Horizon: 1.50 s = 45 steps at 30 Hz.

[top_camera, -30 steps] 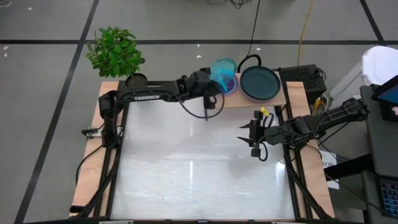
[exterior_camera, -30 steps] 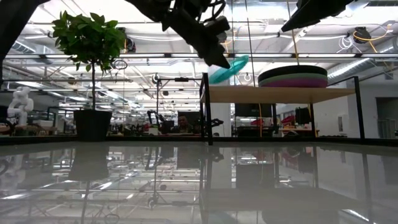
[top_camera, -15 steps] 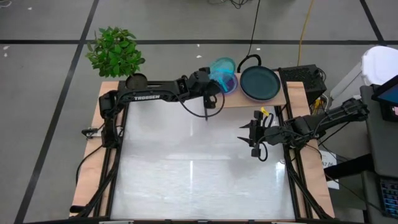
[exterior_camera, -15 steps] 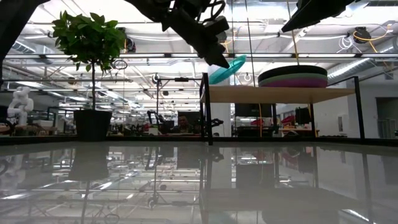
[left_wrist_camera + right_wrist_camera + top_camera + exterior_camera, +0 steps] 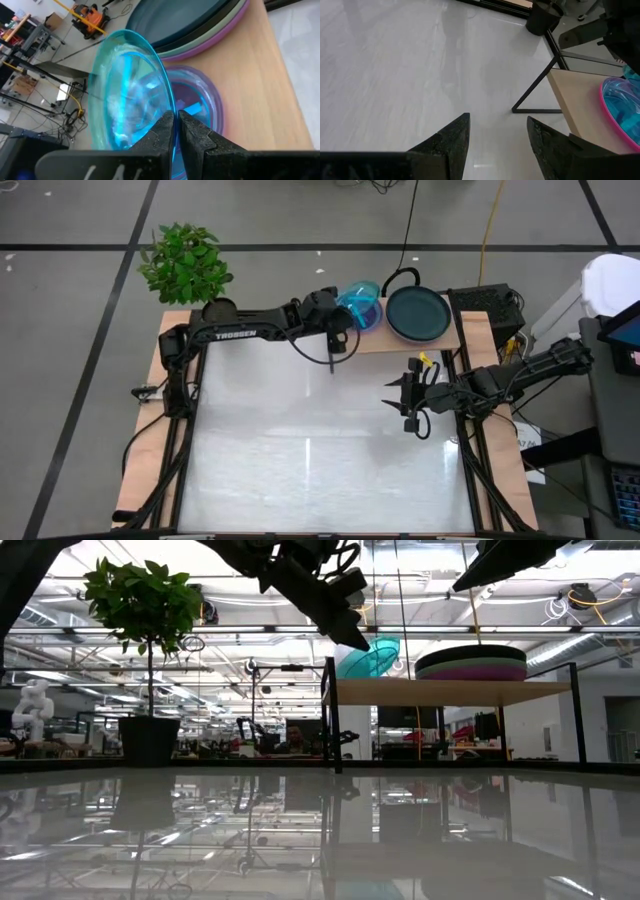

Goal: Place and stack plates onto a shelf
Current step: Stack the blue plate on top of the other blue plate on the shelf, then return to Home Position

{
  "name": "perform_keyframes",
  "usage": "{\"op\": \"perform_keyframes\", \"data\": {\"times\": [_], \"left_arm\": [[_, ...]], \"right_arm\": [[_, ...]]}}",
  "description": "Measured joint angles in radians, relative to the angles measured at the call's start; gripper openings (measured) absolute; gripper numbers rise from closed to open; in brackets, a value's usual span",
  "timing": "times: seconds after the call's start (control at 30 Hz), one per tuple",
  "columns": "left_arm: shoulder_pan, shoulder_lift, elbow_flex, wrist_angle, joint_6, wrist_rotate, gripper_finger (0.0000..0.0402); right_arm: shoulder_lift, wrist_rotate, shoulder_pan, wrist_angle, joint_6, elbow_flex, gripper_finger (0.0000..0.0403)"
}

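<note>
Cyan plate [image 5: 127, 95], tilted over shelf [image 5: 260, 95].
Left gripper [image 5: 175, 131] jaws pinched its rim above a pink plate [image 5: 207, 107], beside the stack [image 5: 417, 314]. Right gripper [image 5: 496, 135] hung over desk [image 5: 310, 450], jaws apart.

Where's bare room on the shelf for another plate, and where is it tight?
The shelf is crowded: the tall stack of plates fills its right half; the left gripper holds a tilted cyan plate over the pink and cyan plates on its left. Only narrow wood along the front edge is bare. The table lies open.

Tilted cyan plate [image 5: 125, 95] pinched in left jaws over pink plate [image 5: 200, 105] on shelf [image 5: 255, 90]
</note>
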Motion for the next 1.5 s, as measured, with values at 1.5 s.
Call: {"op": "perform_keyframes", "data": {"times": [1.5], "left_arm": [[-0.092,-0.236,0.000,-0.218,-0.081,-0.027,0.0140]], "right_arm": [[0.000,0.000,0.000,0.002,0.012,0.000,0.0180]]}}
